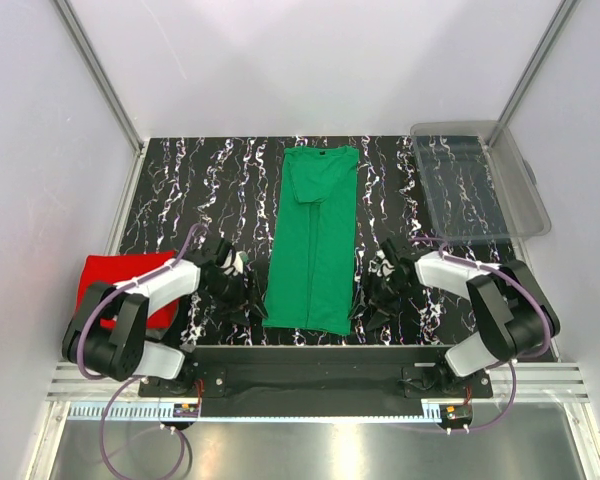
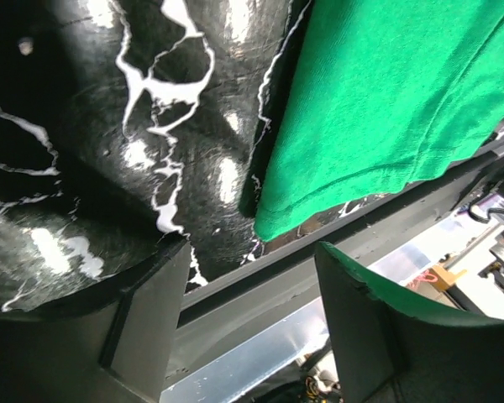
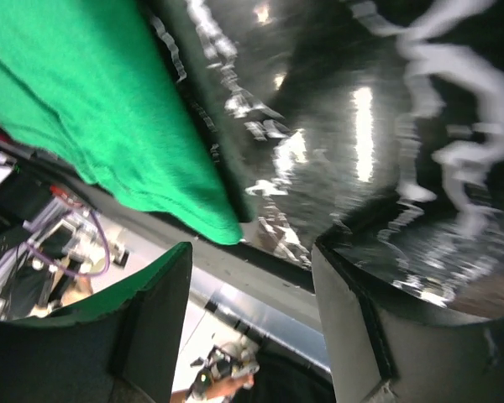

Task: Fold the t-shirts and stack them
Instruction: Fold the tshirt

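Left gripper (image 1: 248, 300) and right gripper (image 1: 372, 302) stand wide and empty, flanking the near corners of the bright green cloth t-shirt (image 1: 315, 250), a long folded strip on the black marbled table (image 1: 180, 200). A pinch that catches only the top layer could spill the fold open.

The top camera looked down from above and behind the arm bases, high enough to take in the whole marbled table (image 1: 170, 190). The left wrist camera sat close over the table's near edge, facing out past the left gripper (image 2: 250, 248) at the green t-shirt (image 2: 386, 92). The right wrist camera, past the right gripper (image 3: 250, 248), seemed to mirror it, equally near but blurred. All three shared the shirt's near hem.
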`<action>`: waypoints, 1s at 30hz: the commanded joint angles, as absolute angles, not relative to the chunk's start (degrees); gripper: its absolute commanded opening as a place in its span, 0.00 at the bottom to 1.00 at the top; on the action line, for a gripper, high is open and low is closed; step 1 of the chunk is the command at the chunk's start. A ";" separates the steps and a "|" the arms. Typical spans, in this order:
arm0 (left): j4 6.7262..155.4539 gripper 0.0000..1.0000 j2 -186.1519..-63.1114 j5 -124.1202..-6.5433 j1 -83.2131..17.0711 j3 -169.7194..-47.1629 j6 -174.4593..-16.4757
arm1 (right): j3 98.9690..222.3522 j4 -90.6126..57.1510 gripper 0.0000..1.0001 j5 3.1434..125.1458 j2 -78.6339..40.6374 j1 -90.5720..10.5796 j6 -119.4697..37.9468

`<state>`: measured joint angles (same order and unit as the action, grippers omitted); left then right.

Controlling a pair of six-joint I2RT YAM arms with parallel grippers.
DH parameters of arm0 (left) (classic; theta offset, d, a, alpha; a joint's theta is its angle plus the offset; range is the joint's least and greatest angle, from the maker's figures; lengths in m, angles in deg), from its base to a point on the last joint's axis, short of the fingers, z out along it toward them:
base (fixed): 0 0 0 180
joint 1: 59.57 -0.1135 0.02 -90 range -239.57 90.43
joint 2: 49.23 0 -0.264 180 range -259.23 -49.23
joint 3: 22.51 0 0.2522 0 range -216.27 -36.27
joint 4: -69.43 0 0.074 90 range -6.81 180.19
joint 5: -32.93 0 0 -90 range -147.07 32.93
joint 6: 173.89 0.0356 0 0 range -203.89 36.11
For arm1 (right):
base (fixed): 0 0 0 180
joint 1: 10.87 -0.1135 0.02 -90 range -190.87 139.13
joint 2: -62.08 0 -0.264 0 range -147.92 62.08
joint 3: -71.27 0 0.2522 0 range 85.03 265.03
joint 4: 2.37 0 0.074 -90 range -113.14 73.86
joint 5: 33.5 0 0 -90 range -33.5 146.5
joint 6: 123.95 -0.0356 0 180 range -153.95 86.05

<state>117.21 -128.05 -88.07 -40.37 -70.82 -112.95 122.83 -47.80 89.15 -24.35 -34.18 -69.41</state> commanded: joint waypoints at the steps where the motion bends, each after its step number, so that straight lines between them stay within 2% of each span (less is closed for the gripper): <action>1: 113.43 0.66 -130.08 -87.65 -40.50 -70.64 -112.72 | 124.04 -44.70 0.65 90.69 -26.33 -36.18 -70.86; 5: 112.46 0.55 -131.48 -89.06 -40.41 -70.29 -112.72 | 124.75 -44.61 0.64 90.87 -28.18 -36.62 -70.69; 6: 112.29 0.50 -131.67 -89.24 -40.50 -70.29 -112.80 | 124.67 -44.18 0.63 90.96 -28.96 -36.80 -70.77; 22: 110.09 0.49 -132.37 -90.91 -39.97 -70.28 -113.07 | 125.90 -40.04 0.52 92.80 -32.49 -42.42 -73.06; 25: 109.56 0.46 -132.28 -91.35 -39.45 -70.20 -113.15 | 125.90 -40.04 0.51 92.80 -32.49 -42.34 -73.23; 27: 109.47 0.41 -132.28 -91.70 -38.92 -70.20 -113.07 | 125.90 -39.95 0.51 92.89 -32.31 -42.42 -73.15; 30: 109.47 0.39 -132.37 -91.70 -37.87 -70.64 -111.93 | 125.90 -39.52 0.45 93.33 -32.57 -42.51 -73.15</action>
<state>111.53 -131.92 -91.59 -38.97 -70.55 -113.38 125.25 -41.70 94.87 -31.87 -41.90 -73.04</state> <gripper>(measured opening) 0.404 0.469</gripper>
